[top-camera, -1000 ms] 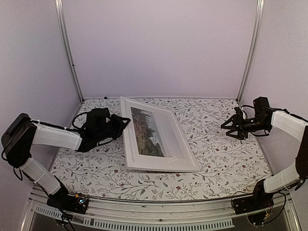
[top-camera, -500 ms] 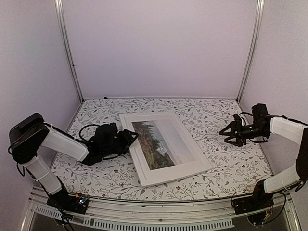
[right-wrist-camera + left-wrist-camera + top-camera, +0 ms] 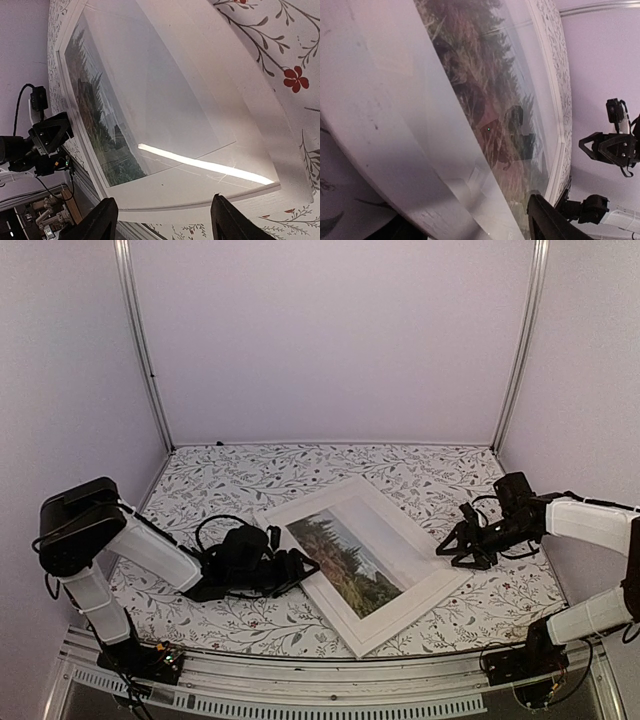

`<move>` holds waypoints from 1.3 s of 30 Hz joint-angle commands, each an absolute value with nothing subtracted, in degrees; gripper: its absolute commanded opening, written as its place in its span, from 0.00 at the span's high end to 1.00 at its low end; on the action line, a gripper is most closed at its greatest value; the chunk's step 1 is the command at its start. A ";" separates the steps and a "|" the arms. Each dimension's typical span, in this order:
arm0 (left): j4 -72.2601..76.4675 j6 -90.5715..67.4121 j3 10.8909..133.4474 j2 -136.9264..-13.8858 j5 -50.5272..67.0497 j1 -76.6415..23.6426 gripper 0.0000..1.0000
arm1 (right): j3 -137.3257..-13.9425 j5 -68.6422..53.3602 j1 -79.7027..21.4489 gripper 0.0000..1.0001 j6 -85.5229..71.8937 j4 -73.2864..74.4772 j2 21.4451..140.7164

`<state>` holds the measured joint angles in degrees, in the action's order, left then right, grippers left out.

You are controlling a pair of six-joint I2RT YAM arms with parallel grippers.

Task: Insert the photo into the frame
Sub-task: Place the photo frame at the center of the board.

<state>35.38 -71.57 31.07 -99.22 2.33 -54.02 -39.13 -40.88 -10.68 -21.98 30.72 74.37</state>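
- Two pincers flanked the frame (image 3: 425, 592), which lay flat on the table (image 3: 230, 480), photo (image 3: 350, 560) inside, long axis running 11 to 5 o'clock.
- The left pincer (image 3: 303, 573), at its 8 o'clock edge, was spread and held nothing.
- The right pincer (image 3: 452, 550), at 3 o'clock, gaped empty; neither was clearly nearer.

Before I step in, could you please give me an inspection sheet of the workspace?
Surface: floral table, frame lying flat on it.
Job's things: photo sits in the frame, face up.
Clutter: nothing seen.
Grippers: left gripper open at the frame's left edge; right gripper open by its right edge.
Cables: black cables loop at both wrists.
Surroundings: plain walls, metal posts.
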 commanded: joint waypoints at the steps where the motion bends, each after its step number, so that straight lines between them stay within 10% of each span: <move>1: 30.78 -67.17 32.23 -98.32 6.90 -56.70 0.29 | -37.95 -29.65 -15.20 0.33 -24.15 34.16 72.11; 11: 3.76 -52.61 37.90 -85.46 -6.01 -56.85 0.16 | -36.21 -14.61 -25.90 0.30 -34.40 37.41 69.03; 14: -2.20 -46.25 41.34 -84.02 -9.87 -55.16 0.14 | -34.99 -13.48 -27.38 0.13 -36.74 36.68 69.03; 39: -6.66 -26.07 66.00 -110.09 10.04 -25.07 0.18 | -50.40 -12.62 -27.62 0.06 -31.95 23.51 91.96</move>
<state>-7.03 -26.96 67.42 -110.41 9.58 -27.38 -44.77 -14.68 -28.60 -35.83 26.87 87.31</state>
